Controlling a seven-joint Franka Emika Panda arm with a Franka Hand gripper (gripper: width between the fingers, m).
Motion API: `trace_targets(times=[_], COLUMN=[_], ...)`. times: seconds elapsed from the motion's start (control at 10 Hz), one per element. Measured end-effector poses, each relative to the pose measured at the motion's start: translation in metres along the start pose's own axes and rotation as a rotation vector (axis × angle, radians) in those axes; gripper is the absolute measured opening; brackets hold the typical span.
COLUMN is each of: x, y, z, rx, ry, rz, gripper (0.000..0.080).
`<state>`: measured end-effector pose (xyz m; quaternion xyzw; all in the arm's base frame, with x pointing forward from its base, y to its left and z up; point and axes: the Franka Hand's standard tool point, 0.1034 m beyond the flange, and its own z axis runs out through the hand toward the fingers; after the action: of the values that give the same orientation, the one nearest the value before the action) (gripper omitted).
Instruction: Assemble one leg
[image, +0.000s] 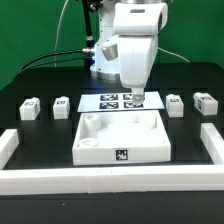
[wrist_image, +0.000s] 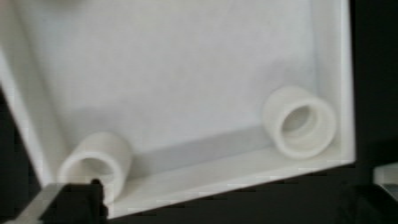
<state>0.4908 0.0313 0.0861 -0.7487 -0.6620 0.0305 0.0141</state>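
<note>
The white Panda arm (image: 135, 45) reaches down at the middle of the black surface (image: 45, 135), its tool (image: 137, 98) hanging low over the far edge of the large white tray piece (image: 95, 150), just at the near edge of the marker board (image: 108, 100). Whether the tool's fingers are apart or together cannot be told from either view; nothing is seen held.

The four small white legs lie untouched in a row across the far part of the surface. The outer left leg (image: 30, 105) and inner left leg (image: 62, 104) are on the exterior view's left of the marker board. The inner right leg (image: 175, 103) and outer right leg (image: 205, 102) are on its right, all well apart from the tool.

The wrist view looks into the tray piece (wrist_image: 178, 70), where two raised round sockets (wrist_image: 299, 122) (wrist_image: 98, 158) stand on its floor and one dark finger (wrist_image: 64, 203) shows beside the second.

Long white border bars frame the scene at left (image: 8, 148), near (image: 110, 181) and right (image: 213, 148).
</note>
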Motion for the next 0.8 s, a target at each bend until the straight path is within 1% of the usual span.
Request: trace_targets(times=[0.1, 0.2, 0.5, 0.6, 0.7, 0.8], x=[-0.004, -0.009, -0.01, -0.018, -0.028, -0.033], y=[-0.004, -0.005, -0.005, -0.01, -0.025, -0.037], z=[0.004, 0.006, 0.006, 0.01, 0.02, 0.028], rx=[0.011, 0.016, 0.017, 0.029, 0.044, 0.065], ry=[-0.002, -0.003, -0.003, -0.003, 0.0, -0.001], rz=[-0.028, -0.018, -0.02, -0.043, -0.063, -0.056], gripper=[0.065, 0.065, 0.065, 0.065, 0.065, 0.065])
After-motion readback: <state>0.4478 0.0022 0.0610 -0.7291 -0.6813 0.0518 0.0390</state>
